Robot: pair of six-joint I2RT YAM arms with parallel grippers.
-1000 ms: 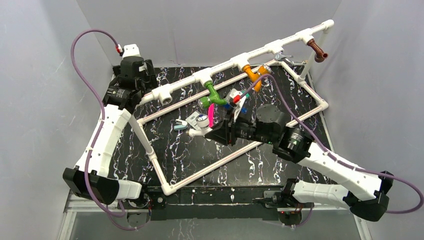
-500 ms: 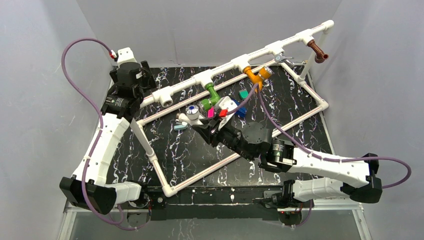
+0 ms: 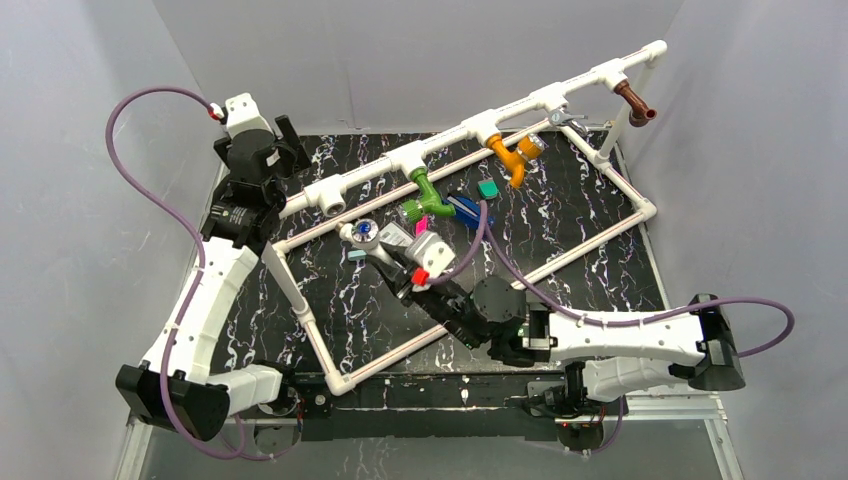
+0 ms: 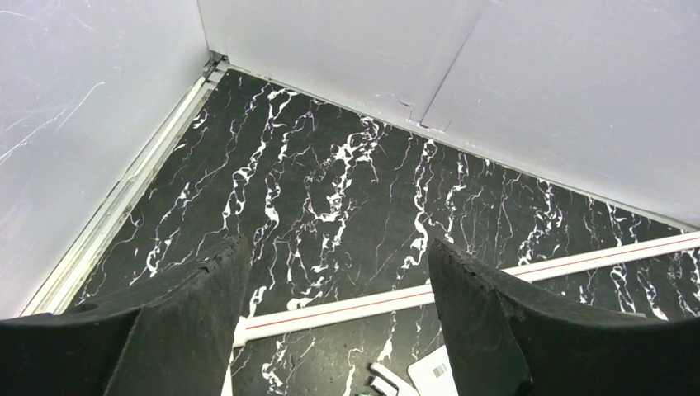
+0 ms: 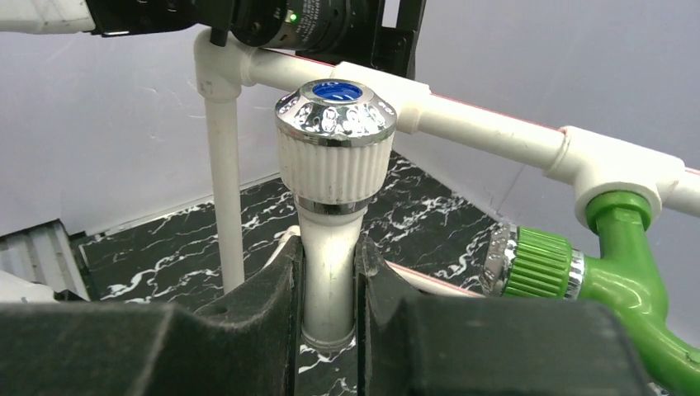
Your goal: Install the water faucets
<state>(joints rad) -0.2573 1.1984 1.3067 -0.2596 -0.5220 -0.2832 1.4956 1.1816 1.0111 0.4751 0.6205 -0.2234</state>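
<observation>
The white faucet is being gripped by its stem between the closed pads of the right tool, knob uppermost in the right wrist view. In the top view it is being held centre-left of frame, just beside the open tee at the left end of the pipe frame, not yet seated. The green faucet, orange faucet and brown faucet are sitting in tees further right. Judged risks: only the smooth stem is being clamped, so the faucet may be twisted or slid in the pads once pressed against the tee. The frame is being steadied by nothing, so a skewed push may shift it. The green faucet is close enough to be knocked. The right arm is being stretched high from lower right toward centre-left. The left arm is being held raised at upper left, its left tool open and empty over the desk.
</observation>
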